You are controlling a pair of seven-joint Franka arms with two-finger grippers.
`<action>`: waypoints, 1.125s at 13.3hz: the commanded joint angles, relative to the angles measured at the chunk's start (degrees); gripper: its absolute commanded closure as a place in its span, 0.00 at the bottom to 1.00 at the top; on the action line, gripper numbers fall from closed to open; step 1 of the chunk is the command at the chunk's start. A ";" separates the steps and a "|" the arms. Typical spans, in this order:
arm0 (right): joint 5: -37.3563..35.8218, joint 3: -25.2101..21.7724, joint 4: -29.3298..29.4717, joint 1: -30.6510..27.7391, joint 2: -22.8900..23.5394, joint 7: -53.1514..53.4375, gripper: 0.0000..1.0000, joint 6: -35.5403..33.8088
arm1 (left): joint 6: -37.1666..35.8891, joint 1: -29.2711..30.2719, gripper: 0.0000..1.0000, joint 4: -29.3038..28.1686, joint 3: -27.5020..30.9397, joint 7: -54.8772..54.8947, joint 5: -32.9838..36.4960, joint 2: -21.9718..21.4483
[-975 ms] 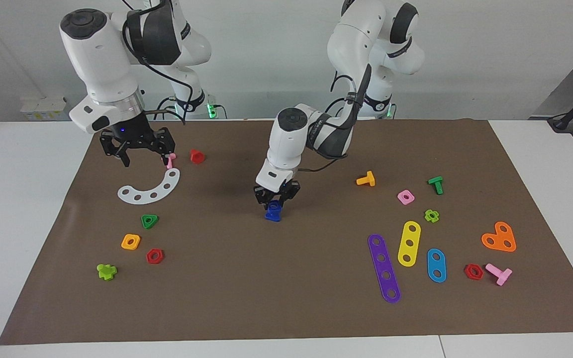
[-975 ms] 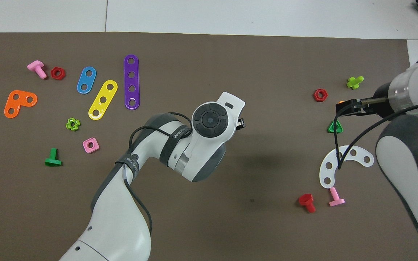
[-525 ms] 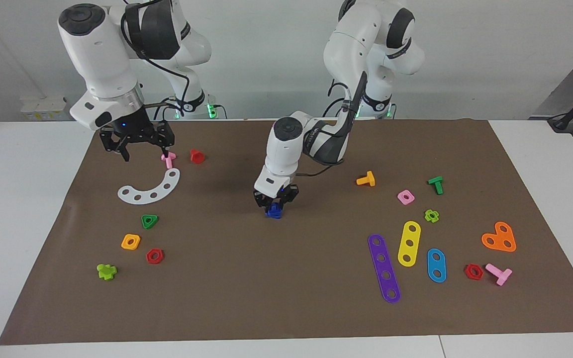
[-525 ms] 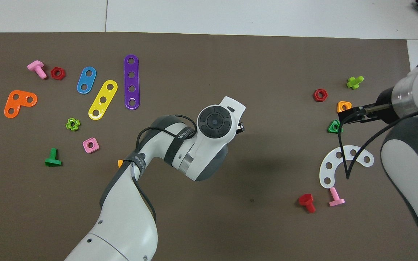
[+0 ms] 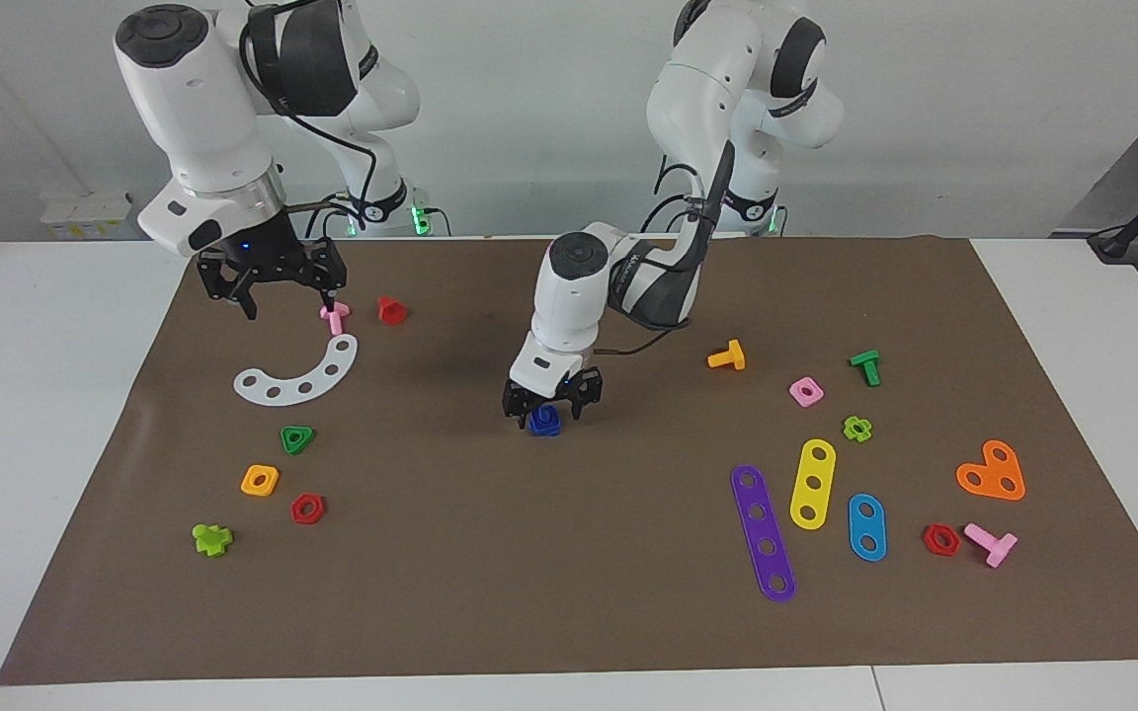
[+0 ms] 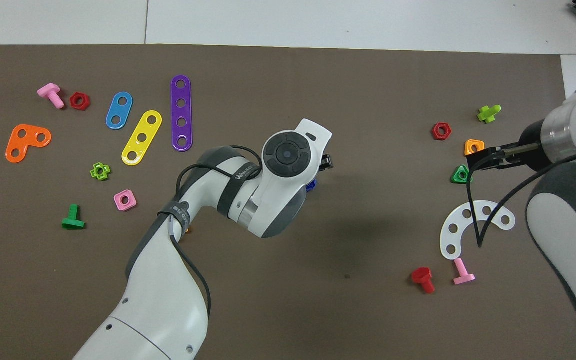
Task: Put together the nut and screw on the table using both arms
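A dark-blue piece (image 5: pixel 544 420) lies on the brown mat (image 5: pixel 569 612) near the table's middle; I cannot tell nut from screw in it. My left gripper (image 5: pixel 549 403) hangs just over it, fingers spread to either side, holding nothing. In the overhead view only a blue sliver (image 6: pixel 310 186) shows under the left wrist. My right gripper (image 5: pixel 278 294) is open and empty, raised over the mat near a green triangular nut, toward the right arm's end.
A white curved strip (image 5: pixel 302 375), red screw (image 5: pixel 390 310), green triangular nut (image 5: pixel 296 438), orange-yellow square nut (image 5: pixel 260 480) and red hex nut (image 5: pixel 307 509) lie near the right gripper. An orange screw (image 5: pixel 727 355), pink square nut (image 5: pixel 805 391) and coloured strips lie toward the left arm's end.
The left gripper's fingers have spread apart from the blue piece, which stays on the mat. The right gripper has drawn back a little toward the robots and risen.
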 commanded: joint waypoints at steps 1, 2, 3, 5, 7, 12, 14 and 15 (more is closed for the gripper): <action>1.48 0.29 0.28 -1.24 -0.75 1.73 0.00 -1.70 | -12.57 7.88 0.00 2.52 -0.34 4.96 1.18 -5.91; 1.56 0.29 0.28 -1.41 -0.75 3.58 0.00 -2.23 | -15.31 10.78 0.00 1.22 -0.43 8.04 0.74 -9.67; 1.57 0.29 0.54 -1.42 -0.84 5.77 0.00 -1.97 | -18.99 13.42 0.00 -1.32 -0.25 10.42 0.74 -13.37; 1.48 0.46 0.54 -1.33 -0.75 9.03 0.00 -0.40 | -27.51 21.14 0.00 -5.71 -0.25 20.48 1.26 -20.49; 1.48 0.64 0.54 -1.15 -0.84 9.04 0.00 -0.39 | -32.99 29.23 0.01 -9.76 0.10 33.59 1.44 -25.60; 1.48 0.55 0.28 -1.24 -0.93 8.52 0.00 -0.30 | -33.17 35.59 0.01 -19.89 0.01 40.85 7.06 -39.76; 1.56 0.55 0.37 -1.24 -0.93 8.52 0.00 -0.65 | -33.01 35.51 0.00 -17.79 -0.16 40.76 7.06 -40.56; 1.48 0.55 0.19 -0.98 -1.19 8.43 0.00 -1.09 | -32.92 35.51 0.00 -15.86 -0.25 40.85 7.06 -39.87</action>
